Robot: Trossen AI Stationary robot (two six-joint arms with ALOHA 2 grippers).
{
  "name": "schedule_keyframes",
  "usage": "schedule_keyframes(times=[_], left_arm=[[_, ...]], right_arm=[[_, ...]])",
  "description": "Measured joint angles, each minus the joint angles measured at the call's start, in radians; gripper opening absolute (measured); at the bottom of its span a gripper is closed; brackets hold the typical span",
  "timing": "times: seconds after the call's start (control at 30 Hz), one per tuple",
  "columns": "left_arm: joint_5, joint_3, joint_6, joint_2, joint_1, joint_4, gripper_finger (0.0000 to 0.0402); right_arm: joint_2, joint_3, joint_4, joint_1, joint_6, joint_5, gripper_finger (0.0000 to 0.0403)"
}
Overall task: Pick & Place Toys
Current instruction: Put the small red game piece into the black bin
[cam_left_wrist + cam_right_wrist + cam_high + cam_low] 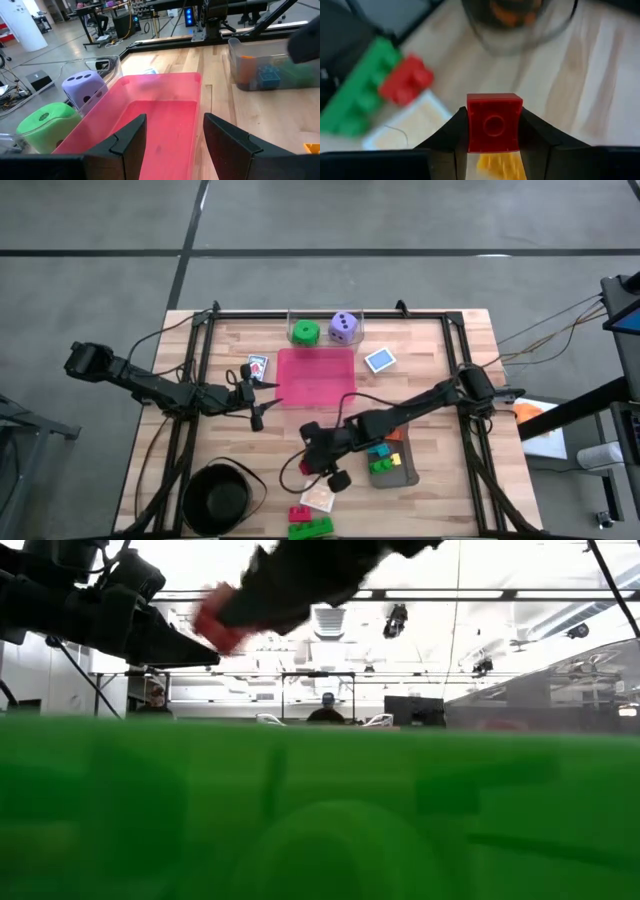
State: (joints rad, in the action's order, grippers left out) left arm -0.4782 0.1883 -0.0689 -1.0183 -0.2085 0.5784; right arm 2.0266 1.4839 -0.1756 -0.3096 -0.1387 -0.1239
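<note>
My right gripper (330,472) is shut on a small red brick (494,122) above the table's near middle; the brick also shows in the low view (220,625). Below it lie a green brick (357,100), another red brick (407,77) and an orange card (410,127). My left gripper (172,145) is open and empty at the left edge of the pink tray (315,377). A green die (305,332) and a purple die (343,328) sit in the clear tray at the far edge. A blue card (379,360) lies right of the pink tray. My right gripper pinches the red brick by two opposite sides (470,125) between its two fingers, and the brick's hollow underside (494,125) is turned toward the wrist camera. The fingers slant down toward the table's near left. The brick is lifted clear of the table.
A black round bowl (220,498) stands at the near left. A grey tray (392,465) with several bricks sits right of my right gripper. Another card (258,365) lies left of the pink tray. People stand in the room beyond the table (325,710).
</note>
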Motion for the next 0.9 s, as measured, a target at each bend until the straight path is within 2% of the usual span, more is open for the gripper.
schedule_keyframes(times=[0.27, 0.5, 0.63, 0.9], left_arm=[[0.000, 0.000, 0.000, 0.000, 0.000, -0.003, 0.0197], [0.000, 0.000, 0.002, 0.000, 0.000, -0.003, 0.0197], [0.000, 0.000, 0.002, 0.000, 0.000, -0.004, 0.0197], [0.000, 0.000, 0.002, 0.000, 0.000, -0.009, 0.0197]], right_arm=[[0.000, -0.177, 0.455, 0.022, 0.007, -0.004, 0.0123], [-0.001, -0.300, 0.717, 0.029, 0.064, -0.003, 0.0123], [-0.025, -0.358, 0.791, 0.030, 0.082, 0.018, 0.0123], [-0.168, -0.495, 0.782, 0.025, 0.103, 0.121, 0.0123]])
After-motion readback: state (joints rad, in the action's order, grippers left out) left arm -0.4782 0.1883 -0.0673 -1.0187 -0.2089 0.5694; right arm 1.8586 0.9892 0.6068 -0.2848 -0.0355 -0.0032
